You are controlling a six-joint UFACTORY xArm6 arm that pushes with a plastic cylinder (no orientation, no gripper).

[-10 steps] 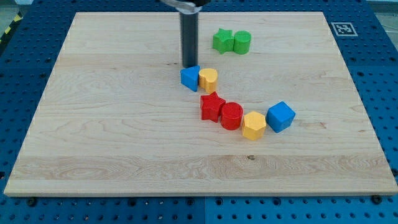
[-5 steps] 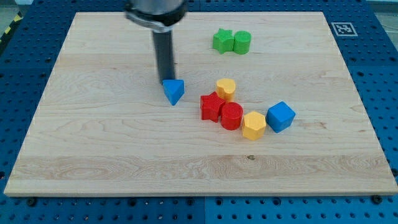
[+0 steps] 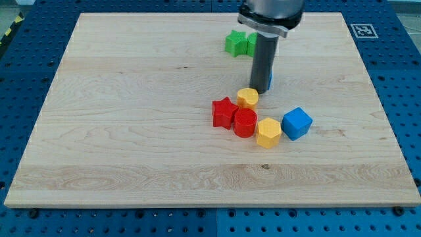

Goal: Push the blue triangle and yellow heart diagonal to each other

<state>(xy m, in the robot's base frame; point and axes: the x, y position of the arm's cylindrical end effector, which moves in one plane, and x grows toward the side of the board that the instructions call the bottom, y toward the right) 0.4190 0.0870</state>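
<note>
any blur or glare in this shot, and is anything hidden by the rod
Camera view: even, soft light, no glare on the board; blocks are sharp. The rod covers most of the blue triangle and part of a green block; my tip sits just above-right of the yellow heart.

Yellow heart (image 3: pixel 248 98) beside mostly-hidden blue triangle (image 3: pixel 270 81)

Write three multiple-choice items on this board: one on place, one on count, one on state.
1. My tip is: A) just above-right of the yellow heart; B) at the board's left edge; C) at its bottom edge.
2. Red blocks: A) one; B) two; C) four.
3. The blue triangle is: A) in full view; B) mostly hidden behind the rod; C) atop another block.
Key: A, the tip sits beside the heart; B, a red star and red cylinder; B, only a blue sliver shows.
</note>
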